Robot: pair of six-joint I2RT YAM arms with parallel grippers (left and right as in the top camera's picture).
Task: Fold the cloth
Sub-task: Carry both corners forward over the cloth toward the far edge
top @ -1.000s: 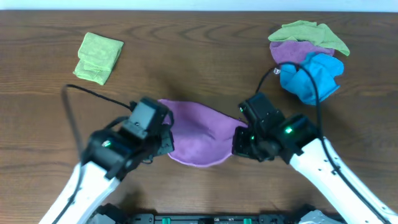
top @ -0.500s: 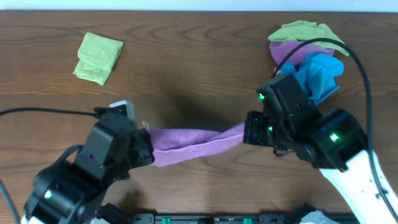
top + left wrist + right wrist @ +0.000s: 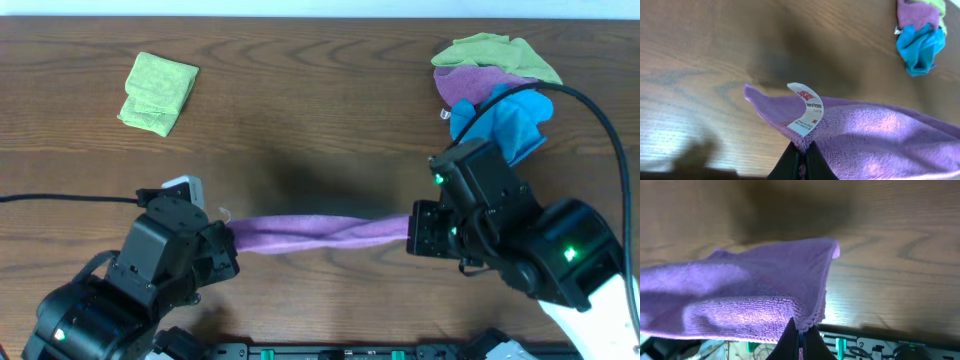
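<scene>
We've got the purple cloth (image 3: 320,232) strung taut between both arms, near middle of the table (image 3: 300,120), hanging open. Our left gripper (image 3: 801,154) is pinched tight on its left corner, just beside the white label (image 3: 807,110). Our right gripper (image 3: 800,332) is clamped on the right corner. A folded green cloth (image 3: 158,92) lies far left and a pile of cloths (image 3: 495,85) far right.

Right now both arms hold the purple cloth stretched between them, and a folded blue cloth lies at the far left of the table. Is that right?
Not quite. The folded cloth at the far left is light green, not blue, as the overhead view shows. Both arms do hold the purple cloth stretched between them.
</scene>
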